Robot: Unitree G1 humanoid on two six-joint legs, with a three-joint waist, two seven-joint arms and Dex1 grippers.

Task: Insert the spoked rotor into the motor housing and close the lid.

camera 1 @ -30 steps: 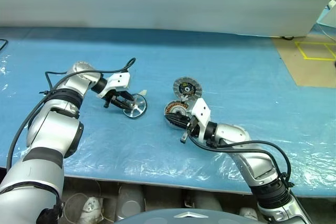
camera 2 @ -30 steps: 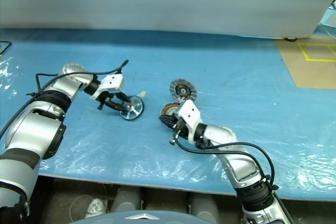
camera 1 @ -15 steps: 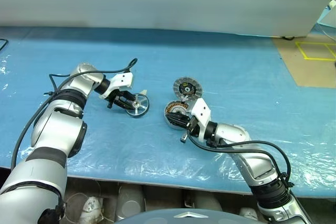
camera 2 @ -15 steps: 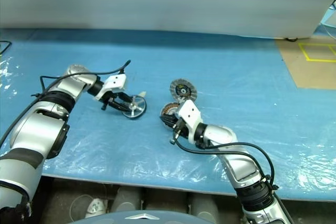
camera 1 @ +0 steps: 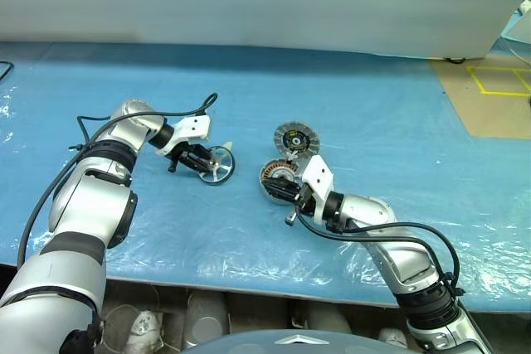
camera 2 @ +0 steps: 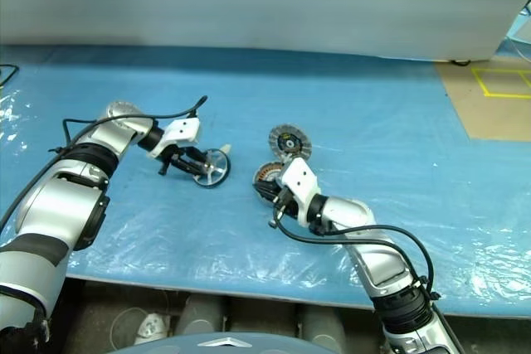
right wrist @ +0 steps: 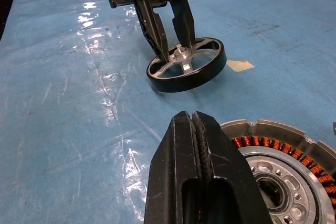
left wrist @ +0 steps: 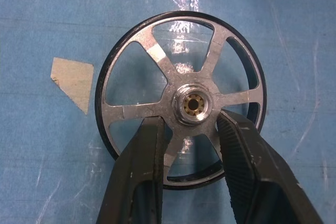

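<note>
Three parts: spoked rotor (left wrist: 181, 103), motor housing (right wrist: 286, 166) and lid (camera 1: 295, 138), housing and lid on the blue plastic sheet (camera 1: 373, 122), rotor held above it
Left gripper (left wrist: 189, 129): fingers straddle the rotor's centre hub; they are clamped on it
Rotor: held tilted, left of the housing and well apart; a paper scrap (left wrist: 73, 80) is just beside it
Right gripper (right wrist: 197, 129): fingers pressed together, holding nothing, just beside the housing rim
Lid: tilted, just behind the housing

Workshop: plastic-covered bench (camera 1: 373, 89), floor tape (camera 1: 498, 80).
</note>
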